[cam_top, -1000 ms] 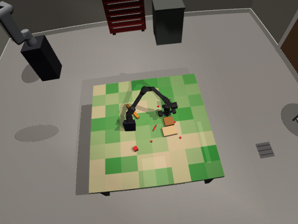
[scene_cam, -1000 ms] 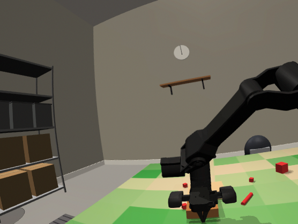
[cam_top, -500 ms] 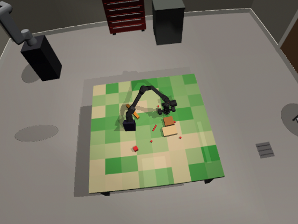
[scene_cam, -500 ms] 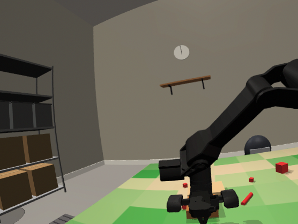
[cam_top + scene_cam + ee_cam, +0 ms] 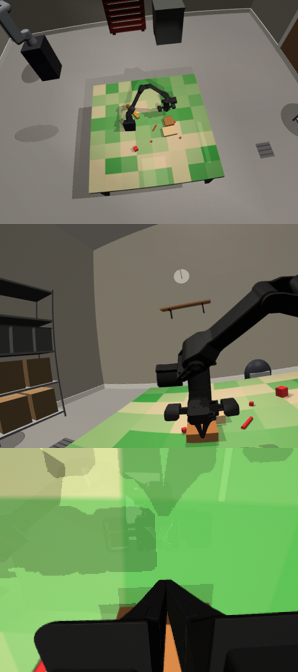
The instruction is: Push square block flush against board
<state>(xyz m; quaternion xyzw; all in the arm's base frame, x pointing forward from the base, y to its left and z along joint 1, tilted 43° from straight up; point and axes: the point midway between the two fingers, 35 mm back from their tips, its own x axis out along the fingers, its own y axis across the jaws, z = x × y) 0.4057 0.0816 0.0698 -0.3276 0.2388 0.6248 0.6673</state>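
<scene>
Black parallel-jaw gripper point(image 5: 202, 430) is seen fully closed, nothing held, beside brown square wooden block point(image 5: 168, 121), which abuts pale tan board point(image 5: 170, 131).

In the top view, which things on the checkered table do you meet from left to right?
Orange bar → red cube → red stick → brown block → small red cube.
</scene>
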